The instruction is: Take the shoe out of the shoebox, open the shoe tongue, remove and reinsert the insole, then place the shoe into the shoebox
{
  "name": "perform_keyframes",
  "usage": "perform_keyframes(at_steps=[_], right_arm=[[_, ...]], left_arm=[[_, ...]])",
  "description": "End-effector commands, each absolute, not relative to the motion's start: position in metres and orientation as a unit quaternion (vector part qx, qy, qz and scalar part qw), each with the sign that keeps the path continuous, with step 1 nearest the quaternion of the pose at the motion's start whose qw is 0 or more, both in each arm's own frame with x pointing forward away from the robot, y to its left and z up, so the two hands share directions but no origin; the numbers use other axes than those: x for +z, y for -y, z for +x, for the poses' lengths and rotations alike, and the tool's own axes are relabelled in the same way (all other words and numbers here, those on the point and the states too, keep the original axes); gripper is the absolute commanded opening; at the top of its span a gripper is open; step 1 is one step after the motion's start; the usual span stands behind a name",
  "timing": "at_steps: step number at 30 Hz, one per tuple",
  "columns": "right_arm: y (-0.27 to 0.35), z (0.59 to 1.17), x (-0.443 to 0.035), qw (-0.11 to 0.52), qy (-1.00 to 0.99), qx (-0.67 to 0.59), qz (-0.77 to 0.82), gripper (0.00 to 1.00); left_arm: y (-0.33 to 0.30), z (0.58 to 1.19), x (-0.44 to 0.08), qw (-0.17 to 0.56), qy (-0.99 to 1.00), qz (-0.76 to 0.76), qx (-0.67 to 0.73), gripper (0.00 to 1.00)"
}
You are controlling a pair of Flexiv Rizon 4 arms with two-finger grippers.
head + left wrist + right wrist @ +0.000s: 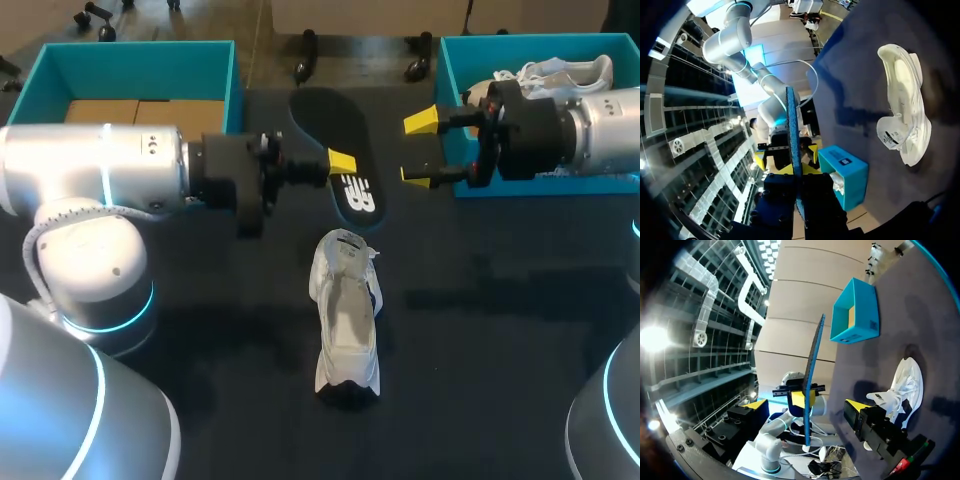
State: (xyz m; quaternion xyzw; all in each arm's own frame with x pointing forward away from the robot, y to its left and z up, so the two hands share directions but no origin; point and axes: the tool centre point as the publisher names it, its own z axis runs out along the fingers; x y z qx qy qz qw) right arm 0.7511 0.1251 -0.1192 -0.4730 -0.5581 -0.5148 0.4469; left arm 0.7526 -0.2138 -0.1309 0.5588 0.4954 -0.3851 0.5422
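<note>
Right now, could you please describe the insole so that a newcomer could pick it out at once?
Start at the dark table, in the gap between the left shoebox and the right shoebox, both teal. There, beyond the white shoe lying mid-table, my left arm's fingers pinch the insole: the only flat, black, foot-shaped piece, with a white logo at one end.

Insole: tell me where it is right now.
In the head view the insole is clamped in the left gripper, between the left shoebox and the right shoebox, beyond the white shoe, with the open right gripper facing it.
</note>
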Motion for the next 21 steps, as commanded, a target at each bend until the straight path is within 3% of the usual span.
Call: perform_keyframes(at_steps=[1,21], right_arm=[[-0.131,0.756,-0.122,0.447,0.562,-0.508,-0.476,1.0],[-0.158,0.774,-0.14,0.459,0.583,-0.475,-0.473,1.0]], left_arm=[[0.218,0.759,-0.146,0.553,-0.479,0.556,-0.394,0.0],[0.22,0.756,-0.163,0.568,-0.454,0.551,-0.41,0.0]])
